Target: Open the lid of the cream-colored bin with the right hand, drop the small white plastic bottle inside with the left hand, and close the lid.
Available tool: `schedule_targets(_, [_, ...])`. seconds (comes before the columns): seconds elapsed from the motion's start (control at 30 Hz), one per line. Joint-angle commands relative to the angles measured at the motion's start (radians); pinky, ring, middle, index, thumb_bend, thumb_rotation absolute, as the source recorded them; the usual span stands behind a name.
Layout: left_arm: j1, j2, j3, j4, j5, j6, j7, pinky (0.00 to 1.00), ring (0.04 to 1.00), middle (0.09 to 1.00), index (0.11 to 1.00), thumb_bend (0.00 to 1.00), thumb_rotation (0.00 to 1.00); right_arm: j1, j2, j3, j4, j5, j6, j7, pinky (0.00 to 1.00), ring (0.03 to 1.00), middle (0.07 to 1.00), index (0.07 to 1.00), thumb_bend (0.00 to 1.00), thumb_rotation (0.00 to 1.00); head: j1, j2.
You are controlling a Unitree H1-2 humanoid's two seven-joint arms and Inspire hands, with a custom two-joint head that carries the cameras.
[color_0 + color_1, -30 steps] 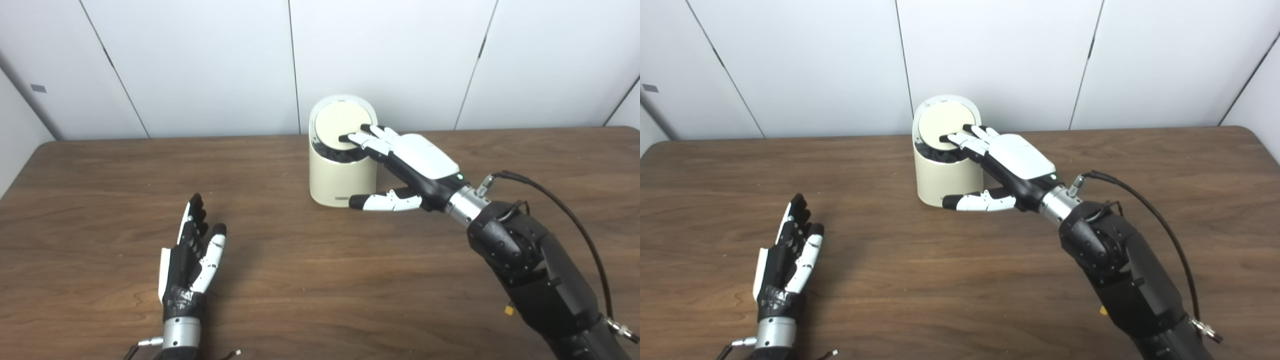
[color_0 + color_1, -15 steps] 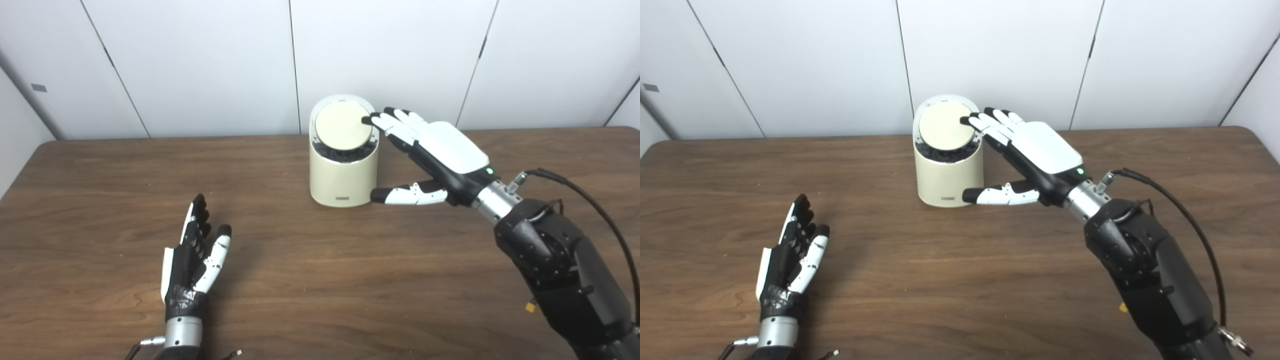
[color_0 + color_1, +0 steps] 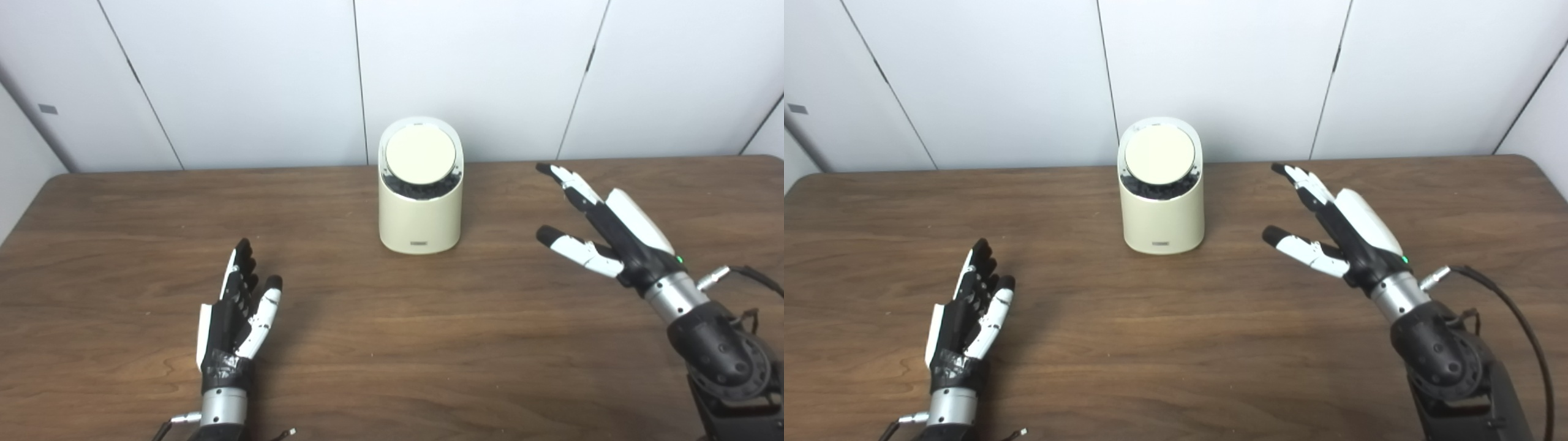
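Left hand (image 3: 236, 318): lower left of the frame, low over the table, fingers stretched out and slightly apart, holding nothing. It sits in the same spot as in the earlier frames.

Right hand (image 3: 603, 229): right of centre, raised above the table, fingers spread wide with the thumb pointing toward the frame's left, holding nothing. A black cable (image 3: 1513, 306) loops off its forearm at the right edge.

Table (image 3: 392, 343): dark brown wood grain, filling the lower two thirds of the frame. Nothing lies between either hand and the bin.

Bin (image 3: 420, 214): cream-coloured cylinder, standing upright at the middle of the frame near the table's far edge, well apart from both hands. Its round lid (image 3: 421, 155) is tilted toward the camera; a dark gap with black liner shows under the lid's lower edge.

Bottle: not visible anywhere in either view.

Wall (image 3: 245, 79): white panels with dark seams, across the top of the frame behind the table.

Change: a second ago the right hand's fingers rested on the lid; half a second ago they were just beside its right rim; now the hand has drawn back to the right, clear of the bin. The lid's tilt looks much the same throughout.
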Motion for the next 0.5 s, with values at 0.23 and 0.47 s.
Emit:
schedule_targets(0.23, [0.022,-0.001,-0.002,0.012,-0.046,-0.024,-0.02,1.0,0.981,0.99,0.999,0.4,0.57,0.082,0.122,-0.086,0.009,0.285,0.028,-0.065,0.97,0.997,0.978,0.967,0.58,1.0,-0.011,0.014])
schedule_targets(0.47, [0.044,0.011,-0.003,-0.026,-0.051,-0.021,-0.027,0.99,0.966,0.971,0.98,0.38,0.57,0.122,0.204,-0.085,0.0,0.353,0.045,-0.113,0.97,0.98,0.97,0.955,0.57,1.0,-0.014,0.047])
